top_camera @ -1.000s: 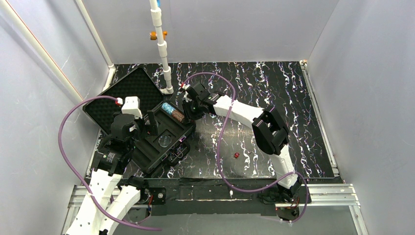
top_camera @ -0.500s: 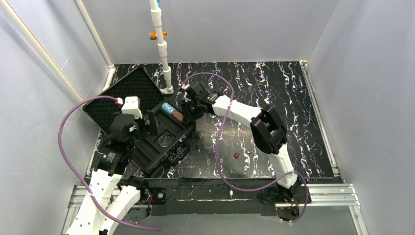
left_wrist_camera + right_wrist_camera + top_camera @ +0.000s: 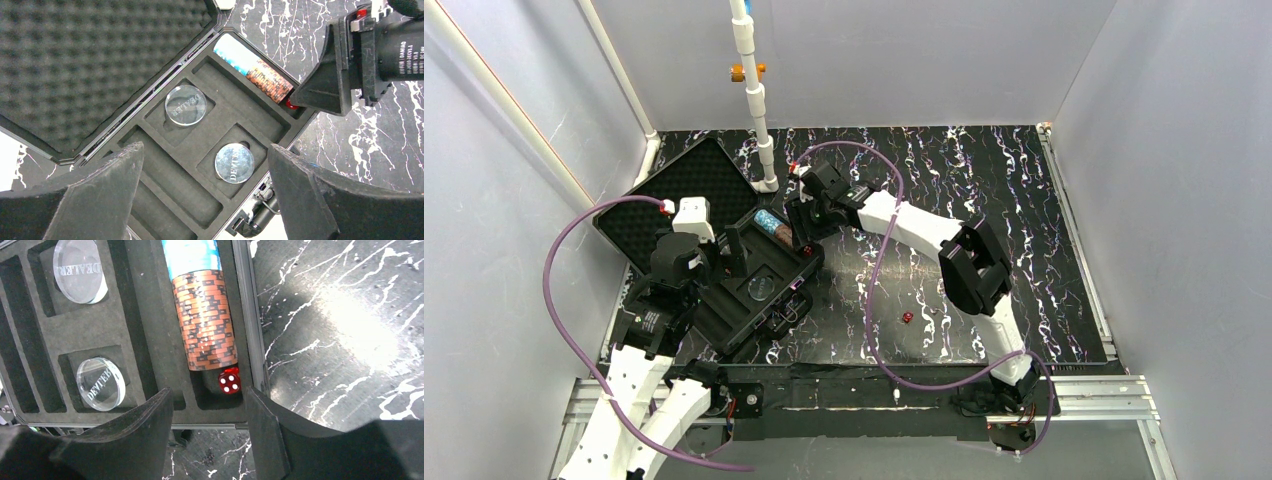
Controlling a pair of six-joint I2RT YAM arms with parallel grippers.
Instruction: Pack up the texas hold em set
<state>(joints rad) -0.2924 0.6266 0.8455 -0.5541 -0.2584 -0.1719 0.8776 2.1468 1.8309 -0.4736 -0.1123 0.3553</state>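
The black case [image 3: 736, 322] lies open at the left, its foam-lined lid [image 3: 686, 185] folded back. A blue-white chip stack [image 3: 190, 255] and a brown chip stack [image 3: 205, 320] lie end to end in the case's right slot. One red die [image 3: 229, 380] sits in that slot at the brown end. Two clear discs [image 3: 185, 104] [image 3: 234, 163] rest in foam pockets. A second red die [image 3: 907, 317] lies on the table. My right gripper [image 3: 207, 401] is open and empty just above the case's right corner. My left gripper [image 3: 205, 157] is open and empty above the case.
A white pole [image 3: 756, 95] stands behind the case at the back. Purple cables [image 3: 574, 300] loop from both arms. Grey walls close in the dark marbled table [image 3: 984, 200] on three sides.
My right gripper has shifted slightly left and toward the back over the chip slot's end. The left arm has not moved.
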